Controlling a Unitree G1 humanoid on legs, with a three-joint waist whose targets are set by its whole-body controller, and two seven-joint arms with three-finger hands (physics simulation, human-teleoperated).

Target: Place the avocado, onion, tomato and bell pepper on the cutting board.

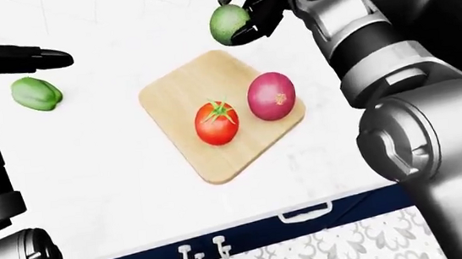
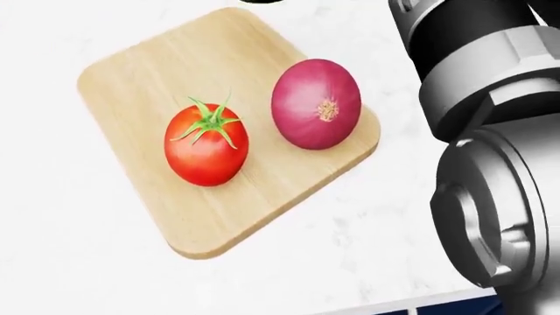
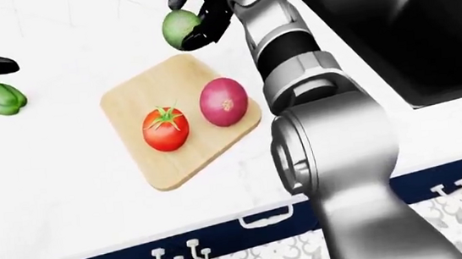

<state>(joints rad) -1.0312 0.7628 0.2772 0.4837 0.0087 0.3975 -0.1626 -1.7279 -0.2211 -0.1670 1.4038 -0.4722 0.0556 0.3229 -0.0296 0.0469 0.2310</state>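
A wooden cutting board (image 1: 183, 91) lies on the white counter, carrying a red tomato (image 1: 216, 123) and a purple onion (image 1: 271, 96) side by side. The head view shows both close up, tomato (image 2: 207, 153) to the left of onion (image 2: 316, 104). Above the board's top corner hangs a green avocado (image 1: 227, 23), with my right hand (image 1: 246, 14) shut round it. A green bell pepper (image 1: 36, 94) rests on the counter, left of the board. My left hand (image 1: 27, 58) hovers just above the pepper, fingers stretched out, holding nothing.
A black sink (image 3: 408, 29) is sunk into the counter right of the board. The counter's near edge runs along the bottom of the eye views, with dark blue drawers and white handles (image 1: 306, 213) below. My right arm (image 2: 490, 164) fills the head view's right side.
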